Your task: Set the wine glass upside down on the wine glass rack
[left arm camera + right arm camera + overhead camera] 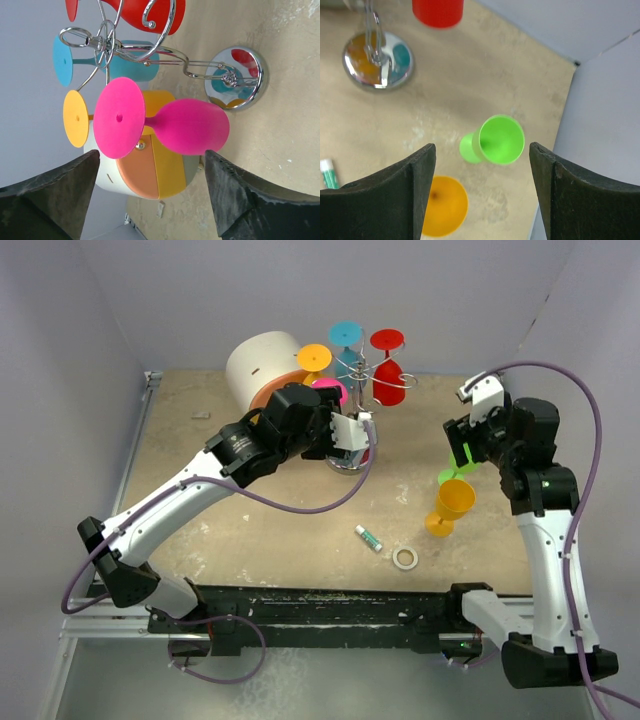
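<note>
Pink wine glass (pixel 185 127) appears to hang upside down on the wine glass rack (pixel 235 75), foot uppermost among the curled wire arms and bowl pointing down toward the chrome base. The left pincer (pixel 151 152) stands wide open, one finger to either side of the glass and touching neither side of it. The glass looks like matte moulded plastic, so it is probably light, stiff and hard to break, though the rounded bowl could slide in a loose hold. The narrow stem just under the foot seems the surest place to take it, leaving the foot free for the wire. The right pincer (pixel 481 147) is also spread open, holding nothing, above a green glass (pixel 495 140) with a yellow glass (pixel 440 205) near it. The desk (pixel 250 530) is a beige, scuffed board with pale smears, carrying a tape roll (pixel 404 558) and a white-and-orange drawer box (pixel 262 365); plain pale walls (pixel 100 310) enclose it.
</note>
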You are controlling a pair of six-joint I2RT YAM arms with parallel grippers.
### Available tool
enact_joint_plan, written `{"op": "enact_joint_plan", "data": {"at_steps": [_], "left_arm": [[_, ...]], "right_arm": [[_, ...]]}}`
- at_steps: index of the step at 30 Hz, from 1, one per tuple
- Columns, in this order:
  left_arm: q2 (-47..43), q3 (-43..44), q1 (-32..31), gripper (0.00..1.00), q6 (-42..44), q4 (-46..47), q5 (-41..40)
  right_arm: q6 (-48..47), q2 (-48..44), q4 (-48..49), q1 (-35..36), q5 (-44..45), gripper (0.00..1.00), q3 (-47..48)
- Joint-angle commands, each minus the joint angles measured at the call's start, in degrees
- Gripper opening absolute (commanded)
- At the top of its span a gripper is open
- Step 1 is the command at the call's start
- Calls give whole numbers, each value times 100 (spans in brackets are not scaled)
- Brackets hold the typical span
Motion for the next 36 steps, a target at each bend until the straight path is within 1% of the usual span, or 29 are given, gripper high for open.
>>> {"op": "enact_joint_plan", "data": {"at_steps": [1,4,7,10,15,20,31,36], "left_arm": [[-340,111,-25,94,-365,-151,370],[-440,160,-23,100,-453,-256,541],[-440,261,-24,99,-464,-379,551],[-422,261,-23,99,-279,-470,491],[-405,283,-24,99,-215,-513,461],[-339,272,-23,99,-250,-478,509],[-225,282,-23,99,-310,-435,544],[-186,235,-24,99,-274,-373,464]], "right_arm": [[-152,-198,-503,-342,161,76,-394],[-73,-73,-650,-430,381,74,-683],[-68,-41,-644,-505,576,72,-908],[-128,-68,-685,-630,302,69,-1025],[-117,-21,-639,-688,546,63,-1296],[-146,83,-588,-697,466,56,-1490],[-232,498,-484,-697,520,36,-1616],[-296,577,-483,-688,460,18,-1638]]}}
